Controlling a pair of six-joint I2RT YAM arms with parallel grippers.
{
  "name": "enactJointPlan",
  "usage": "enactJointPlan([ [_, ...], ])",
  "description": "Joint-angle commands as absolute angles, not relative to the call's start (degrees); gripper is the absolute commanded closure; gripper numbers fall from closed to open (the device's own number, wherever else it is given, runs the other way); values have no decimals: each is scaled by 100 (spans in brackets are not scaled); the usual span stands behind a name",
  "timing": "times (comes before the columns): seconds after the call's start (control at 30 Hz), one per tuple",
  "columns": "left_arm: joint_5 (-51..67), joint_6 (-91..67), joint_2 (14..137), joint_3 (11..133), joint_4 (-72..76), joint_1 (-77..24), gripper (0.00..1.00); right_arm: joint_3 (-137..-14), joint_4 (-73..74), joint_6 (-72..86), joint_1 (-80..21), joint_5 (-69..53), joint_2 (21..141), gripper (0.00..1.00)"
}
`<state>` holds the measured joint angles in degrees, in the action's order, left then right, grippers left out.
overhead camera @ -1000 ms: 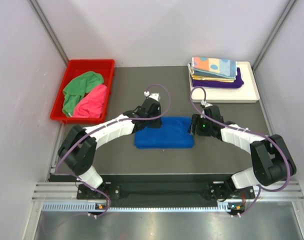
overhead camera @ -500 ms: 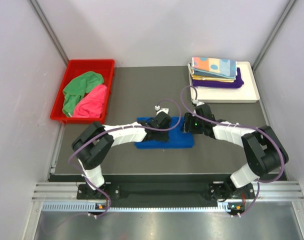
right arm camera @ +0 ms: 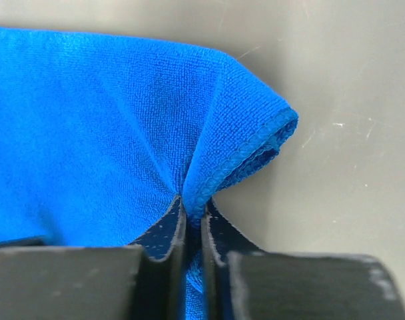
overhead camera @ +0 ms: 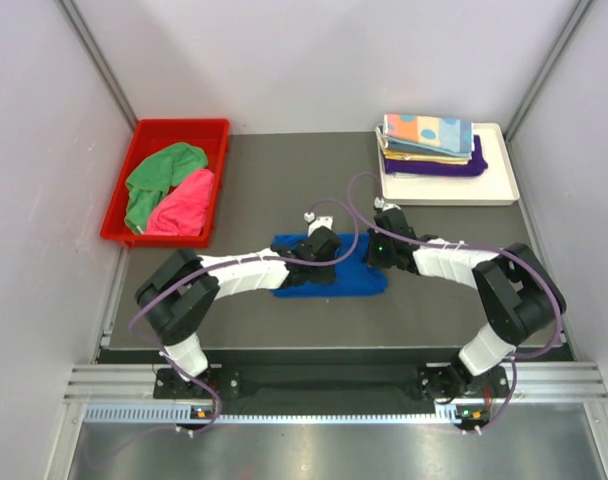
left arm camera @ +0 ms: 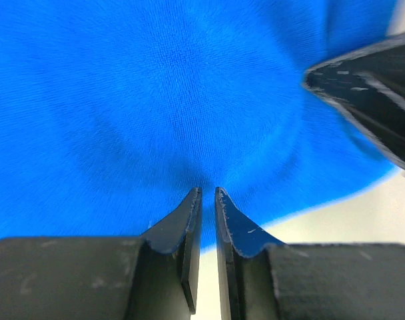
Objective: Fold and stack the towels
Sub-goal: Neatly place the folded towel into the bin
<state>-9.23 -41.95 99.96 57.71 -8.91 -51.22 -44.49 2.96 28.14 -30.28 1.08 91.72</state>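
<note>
my right gripper (right arm camera: 192, 200) has clamped the far right corner of the royal blue towel (right arm camera: 89, 120) mid-table (overhead camera: 244, 180); my left gripper (left arm camera: 207, 193), nearly closed, moved to mid-towel, just over it.

Seen from above, the left arm (overhead camera: 246, 268) and right arm (overhead camera: 439, 260) hide the middle of the blue towel (overhead camera: 359, 283). In the left wrist view a dark blurred shape (left arm camera: 376, 93) runs off the right edge, and the left gripper (left arm camera: 206, 195) pinches no cloth.
</note>
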Motion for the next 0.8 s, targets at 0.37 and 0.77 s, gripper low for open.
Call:
enactJointPlan([
  [0.37, -1889, -3991, 6847, 5985, -2205, -5168, 80, -6423, 2548, 1951, -3313, 2275, 9694, 100],
  [0.77, -2118, -3762, 6100, 5924, -2689, -5159, 80, -9692, 3681, 530, -3559, 4226, 11802, 100],
])
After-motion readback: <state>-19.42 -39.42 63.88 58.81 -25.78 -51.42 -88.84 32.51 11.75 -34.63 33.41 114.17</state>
